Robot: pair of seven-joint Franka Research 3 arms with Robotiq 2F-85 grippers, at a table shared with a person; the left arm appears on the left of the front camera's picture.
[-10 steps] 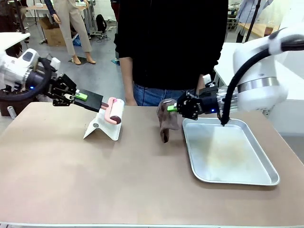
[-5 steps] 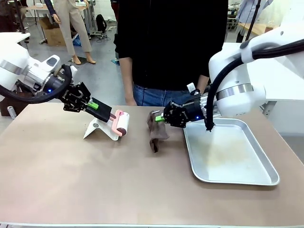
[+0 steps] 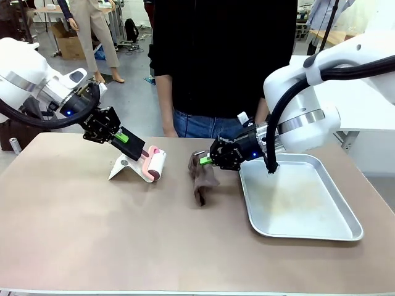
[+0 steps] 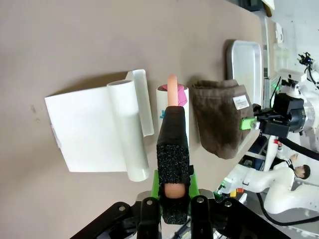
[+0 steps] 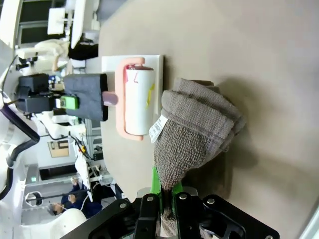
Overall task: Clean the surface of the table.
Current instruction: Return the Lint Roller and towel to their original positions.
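Both arms have shifted since a second ago: the right gripper (image 3: 208, 161) has carried the brown cloth (image 3: 202, 176) leftward, away from the silver tray (image 3: 296, 231), and the left gripper (image 3: 126, 138) has swung the pink lint roller (image 3: 152, 163) lower over the white stand (image 3: 131, 168). The left gripper (image 4: 172, 191) is pinched on the roller's black-sleeved handle. The right gripper (image 5: 167, 191) is clamped on the cloth's upper edge; the cloth hangs, its lower end touching the table (image 3: 123, 234). The table spans the foreground, with broad bare room from the stand and cloth to its near edge. A person (image 3: 222, 61) stands at the far edge. The left wrist view shows roller, cloth (image 4: 219, 119) and tray (image 4: 244, 64) side by side. The right wrist view shows a white label (image 5: 157, 128) on the cloth.
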